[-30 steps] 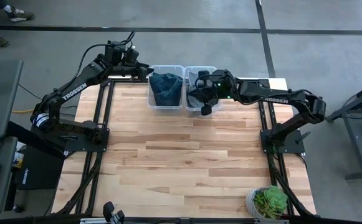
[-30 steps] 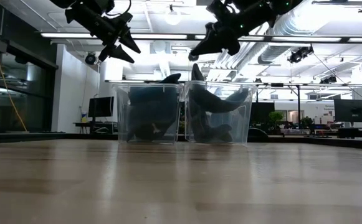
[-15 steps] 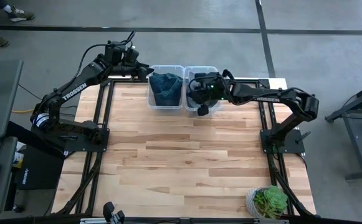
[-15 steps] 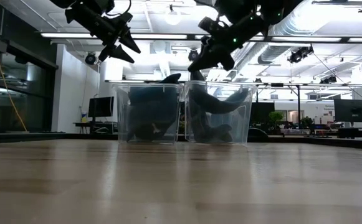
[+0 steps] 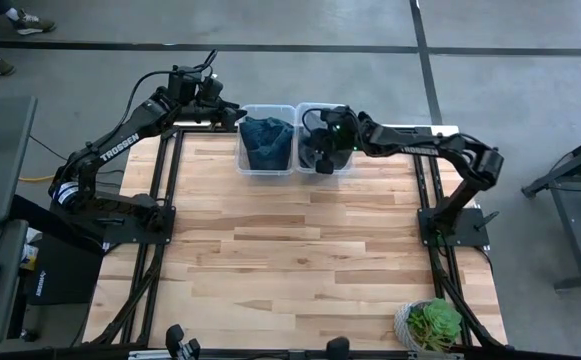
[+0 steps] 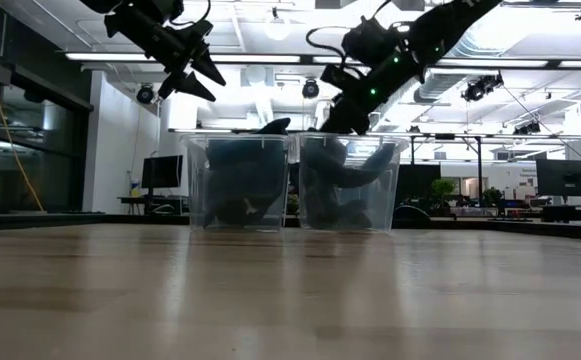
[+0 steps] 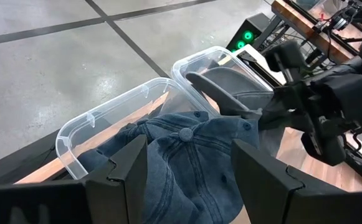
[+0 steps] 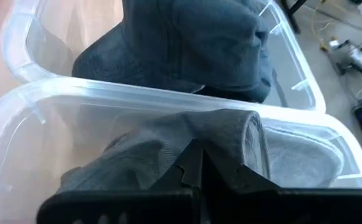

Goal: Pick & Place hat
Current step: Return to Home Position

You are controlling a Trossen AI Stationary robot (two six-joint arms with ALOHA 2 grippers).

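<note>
High view: the left claw (image 5: pixel 238 117) was poised just beside the left transparent bin (image 5: pixel 266 173), where the blue cap (image 5: pixel 265 140) lay. The right claw (image 5: pixel 320 155) was hung over the right transparent bin (image 5: pixel 349 168) on the table (image 5: pixel 290 250).

Low view: the gray caps (image 6: pixel 350 175) were seen inside the bin directly below the right claw.

Left wrist view: the left claw's fingers (image 7: pixel 121 180) were spread wide with nothing gripped, and the blue cap was seen just ahead of them.

Right wrist view: the right claw's fingers (image 8: pixel 168 186) were pressed together with nothing seen between them, and gray fabric lay just beyond.
</note>
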